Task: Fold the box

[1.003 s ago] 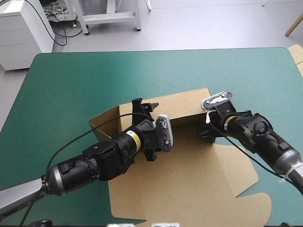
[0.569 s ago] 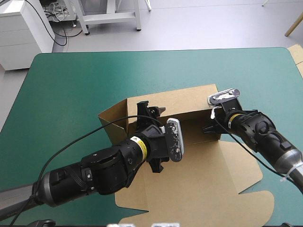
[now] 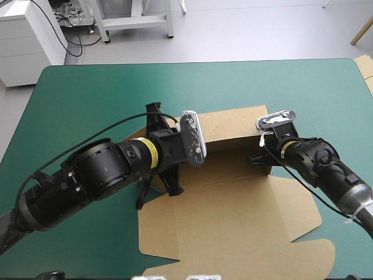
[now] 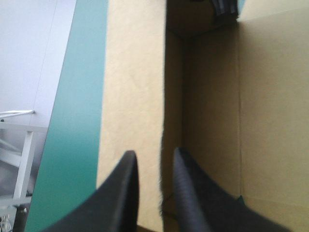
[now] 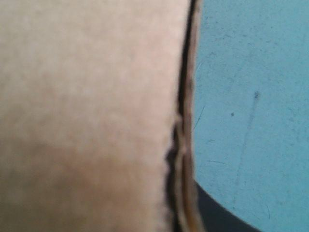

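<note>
The brown box (image 3: 233, 221) lies in the middle of the teal-green table (image 3: 87, 87), with its far wall (image 3: 233, 123) raised and the lid flat toward the robot. The left end effector (image 4: 153, 153) now closes in the air above the box. Just before, it hung over the tray, and the side flap seen then is now hidden under its arm. The right end effector (image 3: 259, 158) seems to pinch the wall's right end. The left corner is probably the next step.

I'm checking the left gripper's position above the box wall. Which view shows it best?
The left wrist view: the left gripper is well above the raised wall's edge of the box, fingers nearly shut on nothing. In the high view the arm hides its fingertips. The right wrist view shows the box's edge, not this gripper.
</note>
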`<state>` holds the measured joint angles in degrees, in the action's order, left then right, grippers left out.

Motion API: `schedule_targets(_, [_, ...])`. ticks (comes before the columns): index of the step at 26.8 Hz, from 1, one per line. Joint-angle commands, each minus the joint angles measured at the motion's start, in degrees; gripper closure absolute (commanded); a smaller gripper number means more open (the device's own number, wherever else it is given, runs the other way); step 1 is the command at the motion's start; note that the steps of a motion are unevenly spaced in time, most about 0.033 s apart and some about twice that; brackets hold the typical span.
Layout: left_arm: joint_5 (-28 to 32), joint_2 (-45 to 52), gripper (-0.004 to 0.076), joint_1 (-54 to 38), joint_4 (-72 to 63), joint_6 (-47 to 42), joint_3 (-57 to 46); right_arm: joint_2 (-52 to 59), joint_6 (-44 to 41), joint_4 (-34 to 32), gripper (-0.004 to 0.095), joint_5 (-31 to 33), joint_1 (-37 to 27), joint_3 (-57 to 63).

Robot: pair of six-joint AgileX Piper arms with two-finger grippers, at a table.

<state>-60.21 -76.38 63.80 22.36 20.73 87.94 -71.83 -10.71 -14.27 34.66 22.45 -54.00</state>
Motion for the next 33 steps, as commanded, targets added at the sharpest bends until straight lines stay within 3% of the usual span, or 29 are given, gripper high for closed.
schedule_targets(1, [1.03, 1.64, 0.0720, -6.44, -0.15, -0.36, 4.60, 1.22, 0.12, -0.63, 0.0929, -1.67, -0.43, -2.02])
schedule_targets(6, [-4.49, 2.35, 0.0720, -15.67, -3.42, -4.58, 6.37, 1.22, 0.12, -0.63, 0.0929, -1.56, -0.43, -2.02])
schedule_targets(15, [-5.19, 6.86, 0.0720, -32.18, -3.94, -13.95, 6.37, 1.22, 0.12, -0.37, 0.0929, -1.78, -0.43, -2.02])
schedule_targets(20, [-7.28, 9.10, 0.0720, -39.01, -10.50, -13.52, 6.23, 1.22, -0.03, -0.14, 0.0930, -1.54, -0.43, -2.02])
schedule_targets(29, [-9.70, 9.62, 0.0720, -42.63, -9.98, -11.69, 6.23, 4.50, 4.19, 8.19, 0.0929, 0.70, -0.43, -2.14])
schedule_targets(33, [-9.70, 9.62, 0.0720, -42.63, -9.98, -11.69, 6.23, 6.27, 5.66, 9.71, 0.0929, 7.03, -0.43, -4.45])
